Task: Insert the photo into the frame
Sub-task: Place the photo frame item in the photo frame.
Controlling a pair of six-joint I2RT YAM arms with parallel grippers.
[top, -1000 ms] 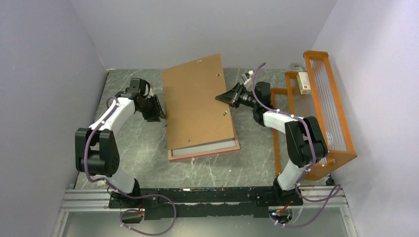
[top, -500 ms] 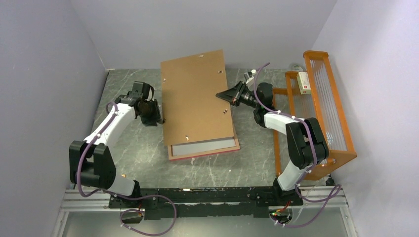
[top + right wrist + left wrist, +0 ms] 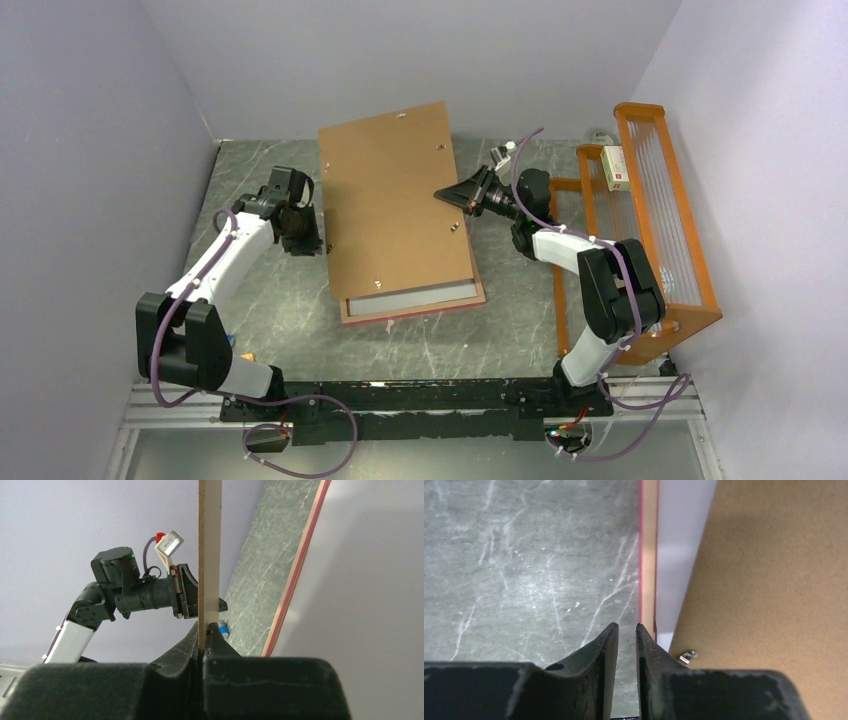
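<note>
My right gripper [image 3: 207, 630] pinches the tilted brown backing board [image 3: 209, 555] by its edge. At the lower centre of its own view, my left gripper [image 3: 626, 627], fingers narrowly apart and empty, sits just beside the frame [image 3: 649, 555]. The photo [image 3: 679, 555] lies white side up inside it.

Orange rack [image 3: 638, 108] (a small box [image 3: 615, 167] on it, perhaps) stands near the backing board [image 3: 395, 210].
</note>
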